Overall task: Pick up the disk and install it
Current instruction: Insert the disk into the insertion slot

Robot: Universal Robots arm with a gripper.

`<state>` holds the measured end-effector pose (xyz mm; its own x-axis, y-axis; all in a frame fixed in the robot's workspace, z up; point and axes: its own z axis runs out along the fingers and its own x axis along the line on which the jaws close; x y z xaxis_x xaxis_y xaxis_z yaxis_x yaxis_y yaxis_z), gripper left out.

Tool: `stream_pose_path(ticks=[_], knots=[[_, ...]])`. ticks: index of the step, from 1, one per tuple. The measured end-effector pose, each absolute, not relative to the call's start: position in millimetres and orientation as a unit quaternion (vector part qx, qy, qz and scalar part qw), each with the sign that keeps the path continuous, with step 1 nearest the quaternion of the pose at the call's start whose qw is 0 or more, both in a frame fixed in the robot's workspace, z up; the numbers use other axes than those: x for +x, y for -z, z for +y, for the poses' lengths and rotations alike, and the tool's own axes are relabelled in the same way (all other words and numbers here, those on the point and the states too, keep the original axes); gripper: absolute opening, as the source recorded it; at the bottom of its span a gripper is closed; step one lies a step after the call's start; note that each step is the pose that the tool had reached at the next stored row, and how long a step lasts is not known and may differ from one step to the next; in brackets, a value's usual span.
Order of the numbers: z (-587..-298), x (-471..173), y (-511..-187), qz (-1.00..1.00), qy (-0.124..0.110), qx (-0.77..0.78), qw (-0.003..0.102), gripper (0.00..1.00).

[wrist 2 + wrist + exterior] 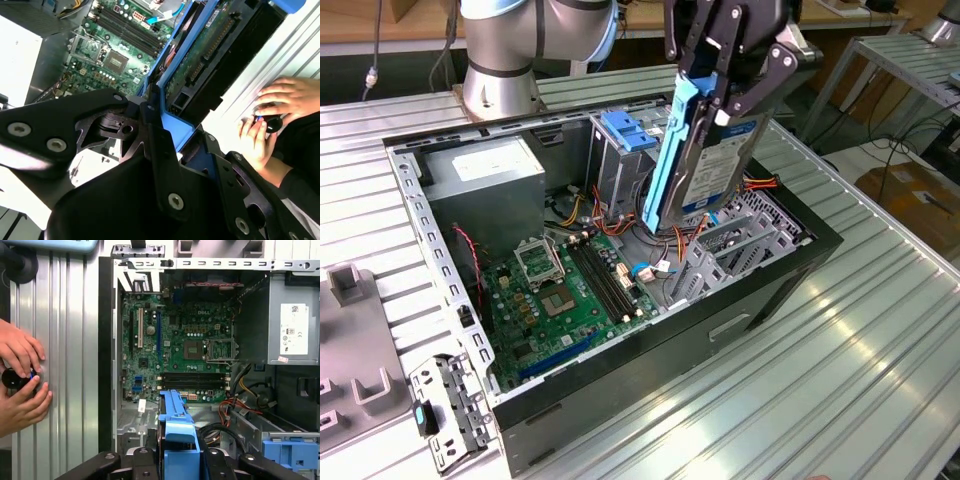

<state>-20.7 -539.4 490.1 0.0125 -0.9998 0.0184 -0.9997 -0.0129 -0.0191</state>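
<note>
- The ribbed metal surface (880,330) runs off the left, right and bottom edges of the exterior view, but I can see its far edge.
- The open computer case (740,310) lies on it. Its far corner is hidden behind the arm (500,50), which is itself cut off at the top.
- Inside the case, the grey power supply (485,175) with its white sticker sits toward the exterior view's left. The green motherboard (560,300) lies below it.
- The drive cage with the blue handle (625,130) stands just behind the disk and is partly screened by it.
- The disk (715,170) hangs steeply tilted over the case, with its lower end held up above the orange cables.
- On the disk I see a silver-grey body, a blue side rail, and a white label with a blue band. In the second wrist view its green circuit side (210,55) faces me. In the first wrist view I make out little more than the blue rail (175,425).
- The gripper (725,90) has its fingers (760,85) clamped on the disk's upper end, and they hide that end.
- A person's hand (17,350) and the other hand (22,407) rest on the surface beside the case, cut off at the wrist. They are around a small black round object (12,378) that I can't identify.
</note>
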Motion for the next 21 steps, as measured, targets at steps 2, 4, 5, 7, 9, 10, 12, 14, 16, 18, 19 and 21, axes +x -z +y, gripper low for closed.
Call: stream_pose_path(ticks=[2, 4, 5, 7, 9, 10, 12, 14, 16, 18, 19, 21], knots=[[-542, -13, -490, 0.703, 0.013, -0.712, 0.000, 0.37], [-544, -4, -489, 0.703, 0.013, -0.711, 0.000, 0.37], [-545, -1, -489, 0.703, 0.013, -0.712, 0.000, 0.37], [-546, 8, -488, 0.703, 0.013, -0.712, 0.000, 0.37], [-547, 14, -488, 0.703, 0.013, -0.712, 0.000, 0.37], [-548, 16, -488, 0.703, 0.013, -0.712, 0.000, 0.37], [-552, 17, -487, 0.703, 0.013, -0.712, 0.000, 0.37], [-557, 19, -485, 0.703, 0.013, -0.712, 0.000, 0.37], [-558, 24, -483, 0.703, 0.013, -0.712, 0.000, 0.37], [-558, 31, -481, 0.703, 0.013, -0.711, 0.000, 0.37], [-558, 35, -480, 0.703, 0.013, -0.711, 0.000, 0.37], [-558, 43, -477, 0.703, 0.013, -0.711, 0.000, 0.37]])
